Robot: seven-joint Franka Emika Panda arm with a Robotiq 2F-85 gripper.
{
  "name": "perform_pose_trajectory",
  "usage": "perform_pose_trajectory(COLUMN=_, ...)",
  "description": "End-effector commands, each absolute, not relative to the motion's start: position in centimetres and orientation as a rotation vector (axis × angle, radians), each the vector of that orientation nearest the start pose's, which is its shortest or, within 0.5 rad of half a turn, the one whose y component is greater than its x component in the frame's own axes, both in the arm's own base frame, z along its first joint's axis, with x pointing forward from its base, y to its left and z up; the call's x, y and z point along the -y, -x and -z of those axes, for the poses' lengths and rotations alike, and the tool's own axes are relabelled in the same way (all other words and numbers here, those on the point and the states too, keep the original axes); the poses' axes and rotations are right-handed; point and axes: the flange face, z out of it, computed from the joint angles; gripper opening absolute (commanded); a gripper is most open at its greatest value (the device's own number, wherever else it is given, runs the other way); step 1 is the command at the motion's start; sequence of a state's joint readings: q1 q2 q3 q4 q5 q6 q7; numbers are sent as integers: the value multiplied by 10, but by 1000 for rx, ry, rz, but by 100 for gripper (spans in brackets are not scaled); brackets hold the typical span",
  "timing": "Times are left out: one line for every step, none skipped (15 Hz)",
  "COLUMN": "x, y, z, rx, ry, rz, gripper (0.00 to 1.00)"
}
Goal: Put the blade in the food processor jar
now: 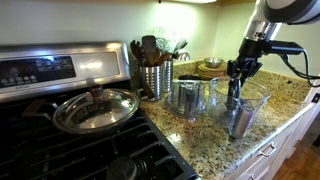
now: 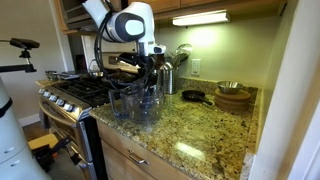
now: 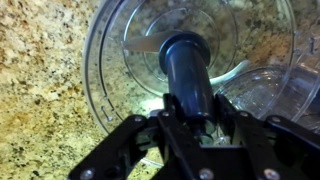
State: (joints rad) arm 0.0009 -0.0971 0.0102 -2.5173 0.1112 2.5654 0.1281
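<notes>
The food processor jar [image 1: 256,97] is a wide clear bowl on the granite counter, seen in both exterior views [image 2: 128,106]. The blade [image 3: 188,72], a dark spindle with a metal wing at its base, stands upright inside the jar [image 3: 108,70]. It shows in an exterior view as a dark post [image 1: 235,108]. My gripper [image 3: 190,112] is right above the jar [image 1: 237,72], with its fingers pressed against both sides of the spindle's top. It also shows in an exterior view [image 2: 148,72].
A smaller clear container [image 1: 188,97] stands beside the jar and touches its rim in the wrist view [image 3: 278,92]. A metal utensil holder [image 1: 153,76], a lidded pan [image 1: 95,108] on the stove, stacked bowls [image 2: 233,97] and a small black pan [image 2: 192,96] stand around.
</notes>
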Motion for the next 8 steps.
perform_pose_trajectory(x=-8, y=-449, z=-329, rx=-284, ry=3042, rz=248, gripper=19)
perform_pose_trajectory(x=-10, y=-446, z=-329, rx=-278, ry=3040, rz=251, gripper=19)
perform_pose_trajectory(x=-13, y=-444, z=-329, rx=-272, ry=3043, rz=260, gripper=19)
perform_pose_trajectory(x=-15, y=-442, z=-329, rx=-272, ry=3047, rz=273, gripper=19)
perform_pose_trajectory(x=-18, y=-439, z=-328, rx=-273, ry=3053, rz=282, gripper=19)
perform_pose_trajectory(x=-20, y=-435, z=-325, rx=-265, ry=3055, rz=291, gripper=19)
perform_pose_trajectory(x=-22, y=-433, z=-322, rx=-261, ry=3057, rz=310, gripper=19)
perform_pose_trajectory(x=-23, y=-432, z=-319, rx=-259, ry=3055, rz=337, gripper=19)
